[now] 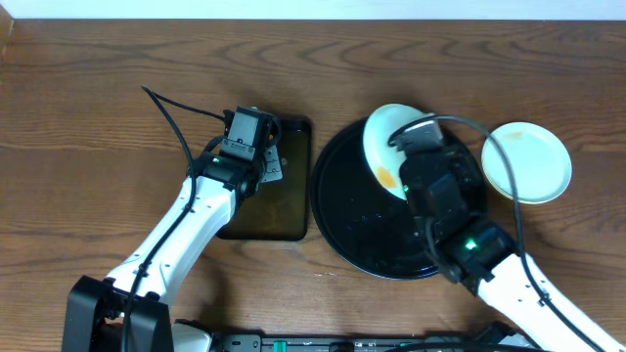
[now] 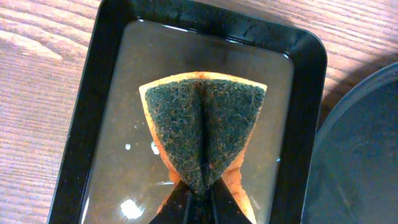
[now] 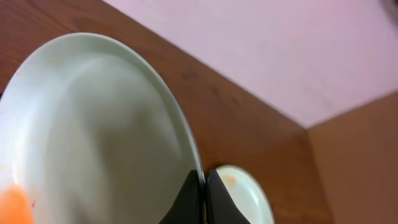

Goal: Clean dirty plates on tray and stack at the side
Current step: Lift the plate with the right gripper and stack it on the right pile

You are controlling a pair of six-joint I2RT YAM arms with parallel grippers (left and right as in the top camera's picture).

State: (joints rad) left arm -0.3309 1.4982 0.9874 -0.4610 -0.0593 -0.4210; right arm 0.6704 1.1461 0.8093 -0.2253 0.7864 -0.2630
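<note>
Our right gripper (image 3: pixel 203 186) only rim-pinches the smeared round mint plate (image 1: pixel 381 137), so the left gripper (image 2: pixel 198 194), clamping a green sponge (image 2: pixel 202 121), might shove it loose.

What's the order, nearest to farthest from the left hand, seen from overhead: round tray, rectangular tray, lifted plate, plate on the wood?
1. Rectangular tray, directly under the left hand.
2. Round tray, just right of it.
3. Lifted plate, over that tray's far side.
4. Plate on the wood, far right.
</note>
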